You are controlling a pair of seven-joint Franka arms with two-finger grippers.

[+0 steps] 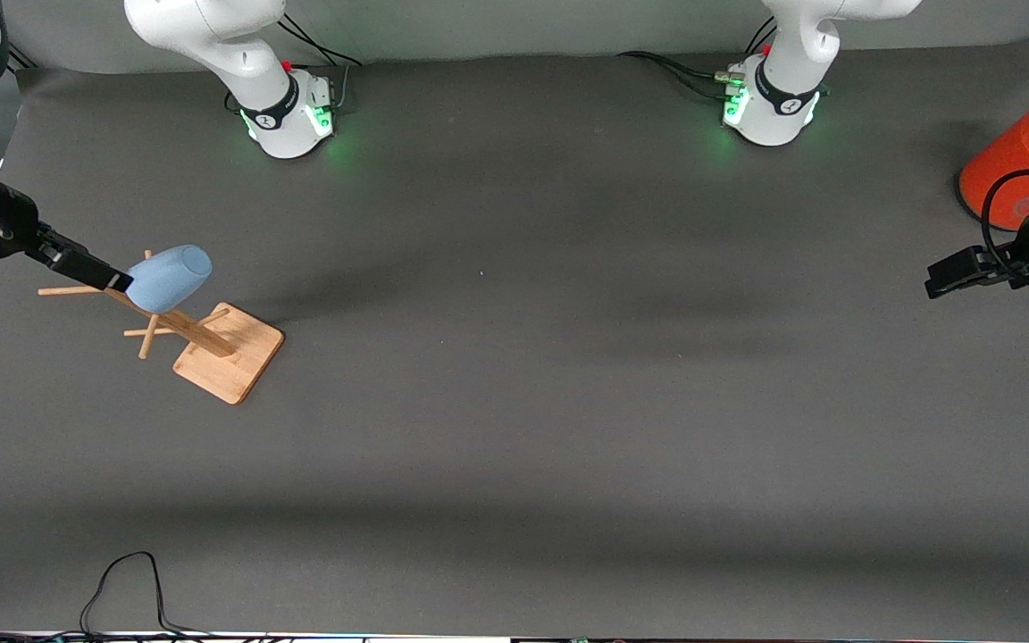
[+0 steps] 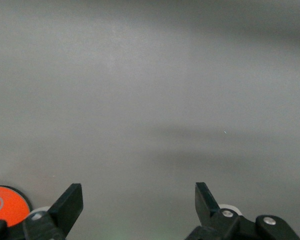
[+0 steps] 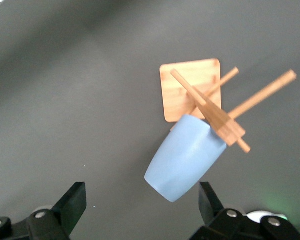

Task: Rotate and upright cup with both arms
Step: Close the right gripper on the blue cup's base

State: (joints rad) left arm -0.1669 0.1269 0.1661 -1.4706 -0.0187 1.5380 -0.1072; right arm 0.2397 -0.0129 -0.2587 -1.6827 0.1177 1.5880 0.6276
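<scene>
The light-blue cup (image 1: 171, 277) sits mouth-first over a peg of a wooden rack (image 1: 233, 353), tilted, near the right arm's end of the table. My right gripper (image 1: 121, 281) is open right beside the cup. In the right wrist view the cup's (image 3: 185, 157) closed base lies between the spread fingers of the gripper (image 3: 140, 200), close to one finger (image 3: 210, 200) and apart from it. My left gripper (image 1: 939, 284) is open and empty over the table at the left arm's end, and shows open in its wrist view (image 2: 139, 200).
A large orange can (image 1: 1024, 156) with a silver top stands at the left arm's end, close to the left gripper; it shows in the left wrist view (image 2: 5, 200). The rack's pegs (image 1: 68, 290) stick out sideways. A black cable (image 1: 121, 589) loops at the near edge.
</scene>
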